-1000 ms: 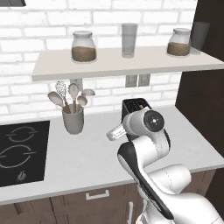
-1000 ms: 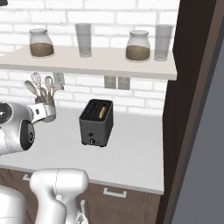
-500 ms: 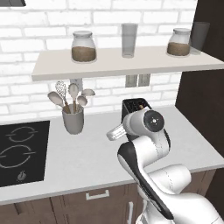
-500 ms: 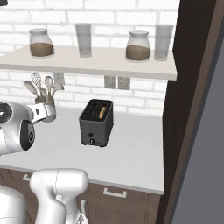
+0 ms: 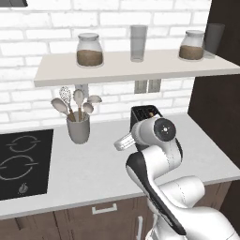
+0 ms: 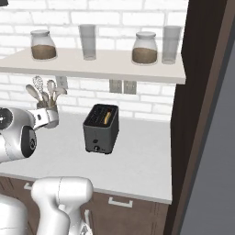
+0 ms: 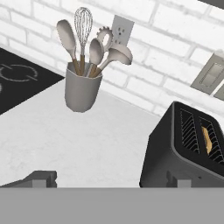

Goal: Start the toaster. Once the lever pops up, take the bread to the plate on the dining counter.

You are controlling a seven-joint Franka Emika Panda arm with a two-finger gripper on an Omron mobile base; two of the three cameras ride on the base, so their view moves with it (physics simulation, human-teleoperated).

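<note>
We note the pincer (image 7: pixel 111 181) spread wide and holding nothing; in the hand view its two dark fingertips (image 7: pixel 41 178) rise far apart at the bottom, one over bare desk and one before the toaster's lower front. It hangs above the white desk (image 6: pixel 142 167), short of the toaster (image 6: pixel 101 128) and not touching it.

The toaster stands toward the back edge of the desk, below the wall outlets. The bread (image 6: pixel 107 117) sits down in one of its two slots, a pale tan edge showing. The lever (image 6: pixel 96 148) appears as a small silvery spot low on the narrow front face in the right base view.

Further out along the back edge toward the cooktop (image 5: pixel 21 161) stands a grey utensil holder (image 5: pixel 78 129) with spoons and a whisk. A shelf (image 5: pixel 131 65) above carries two jars and two glasses.

Progress, as we judge it: the toaster has been started. The lever looks pressed, the toaster running, the bread not lifted. Left: wait for the pop, take the bread out, carry it to the plate.

Hard to read: in the left base view the arm covers most of the toaster. In the hand view the toaster's front is cut off low, so the lever's position there cannot be told.
</note>
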